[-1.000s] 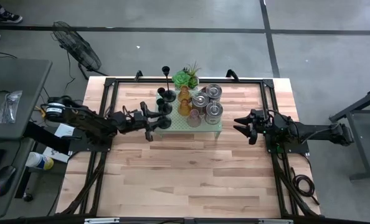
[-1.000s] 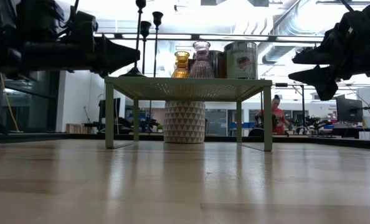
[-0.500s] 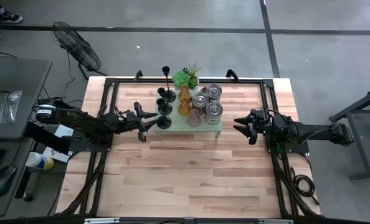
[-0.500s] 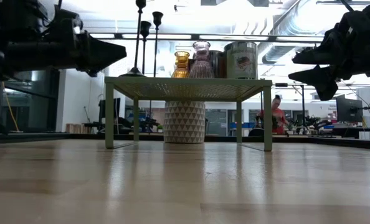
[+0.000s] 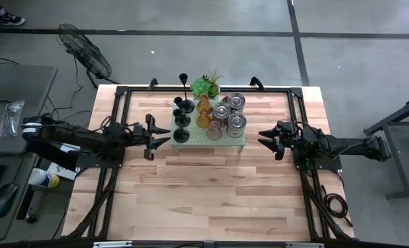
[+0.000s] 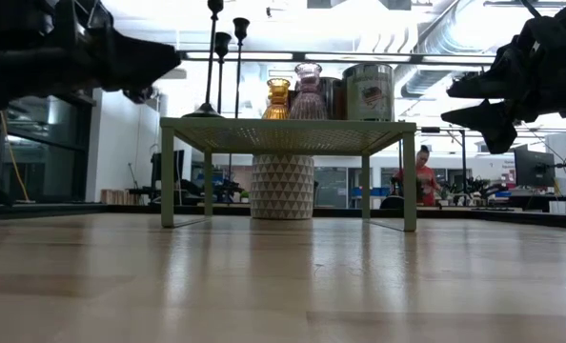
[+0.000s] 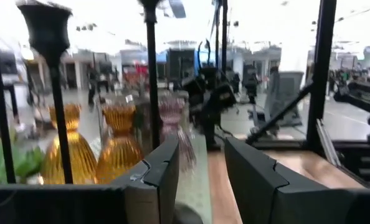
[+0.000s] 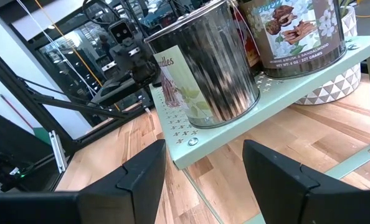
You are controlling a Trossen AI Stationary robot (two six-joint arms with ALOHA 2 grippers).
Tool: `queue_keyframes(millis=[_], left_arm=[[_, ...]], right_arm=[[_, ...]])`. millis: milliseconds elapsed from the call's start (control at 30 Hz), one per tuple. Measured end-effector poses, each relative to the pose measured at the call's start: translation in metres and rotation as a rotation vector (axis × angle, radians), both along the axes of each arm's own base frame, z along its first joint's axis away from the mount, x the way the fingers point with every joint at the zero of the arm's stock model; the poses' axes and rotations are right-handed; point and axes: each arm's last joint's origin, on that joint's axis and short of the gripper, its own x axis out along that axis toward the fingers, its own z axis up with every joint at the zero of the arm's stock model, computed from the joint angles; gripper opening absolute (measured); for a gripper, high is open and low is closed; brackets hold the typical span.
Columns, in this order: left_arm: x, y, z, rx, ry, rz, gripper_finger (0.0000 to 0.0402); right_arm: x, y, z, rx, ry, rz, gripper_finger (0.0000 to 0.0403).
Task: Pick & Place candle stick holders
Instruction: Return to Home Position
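Black candle stick holders [image 5: 182, 120] with thin stems [image 7: 151, 74], amber glass ones [image 5: 203, 114] [image 7: 119, 146] and silvery cylindrical ones [image 5: 235, 122] [image 8: 203, 74] stand on a pale green perforated stand [image 5: 193, 140] at the table's far middle. My left gripper [image 5: 164, 136] [image 7: 200, 168] hovers open just left of the stand, well above its top and tipped slightly upward, with nothing between its fingers. My right gripper [image 5: 261, 136] [image 8: 203, 165] hangs open just right of the stand, also with nothing in it.
A green spiky plant [image 5: 206, 86] in a white patterned pot [image 6: 283, 186] stands at the stand's far side. A pink glass vase [image 6: 308, 90] is among the holders. Black frame rails [image 5: 122, 93] border the table. Bare wood [image 5: 204, 200] stretches toward the near edge.
My left gripper has drawn back from the stand toward the table's left edge, rising a little and tipping its fingers slightly upward. The holders on the stand have stayed where they were.
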Motion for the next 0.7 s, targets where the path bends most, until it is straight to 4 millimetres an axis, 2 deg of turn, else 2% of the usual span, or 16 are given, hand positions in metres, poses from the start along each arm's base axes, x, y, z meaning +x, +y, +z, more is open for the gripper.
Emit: queue_keyframes(millis=[300,700], left_arm=[[-0.018,-0.001,-0.002,-0.174,0.113,-0.034,0.0125],[-0.048,-0.005,-0.017,-0.246,0.29,-0.05,0.0125]], right_arm=[[0.0,0.0,0.0,0.0,0.0,0.0,0.0206],[0.0,0.0,0.0,0.0,0.0,0.0,0.0206]])
